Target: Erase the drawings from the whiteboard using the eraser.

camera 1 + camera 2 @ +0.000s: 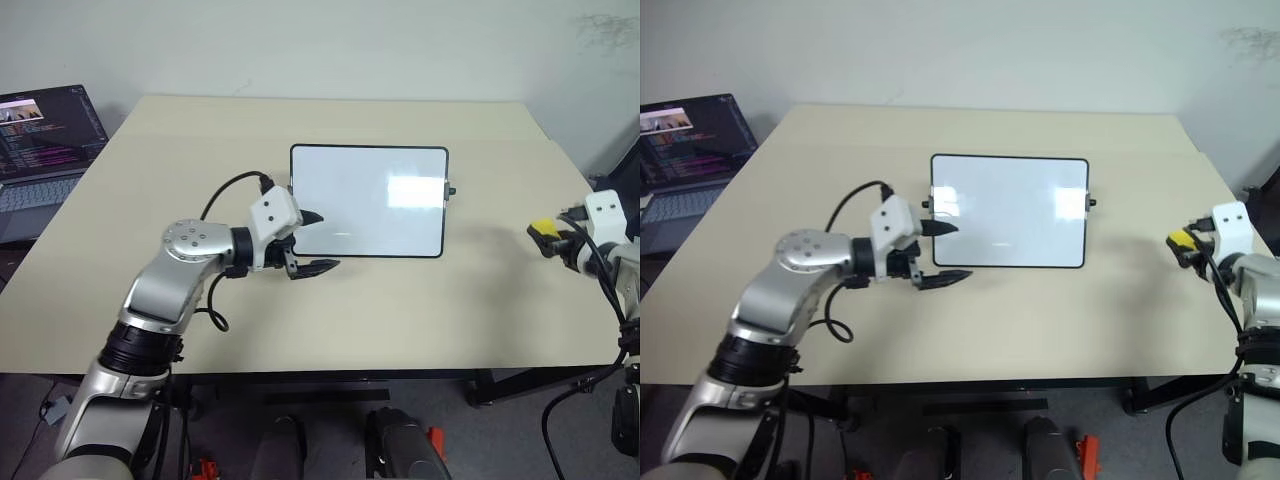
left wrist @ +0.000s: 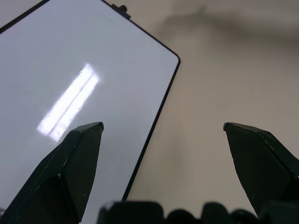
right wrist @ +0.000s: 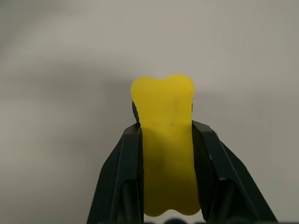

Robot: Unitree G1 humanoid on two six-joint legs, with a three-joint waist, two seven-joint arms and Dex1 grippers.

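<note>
Nearest, the left gripper (image 1: pixel 312 242) hovers at the near-left corner of the whiteboard (image 1: pixel 369 201), its fingers spread wide, one over the board's edge and one over the bare table (image 1: pixel 420 310). Out by the table's right edge, well apart from the board, the right gripper (image 1: pixel 551 239) has its fingers clamped on the yellow eraser (image 3: pixel 167 140). The board's face looks clean, with no blue strokes visible, so the wiping seems done; the next move is probably setting the eraser down.
</note>
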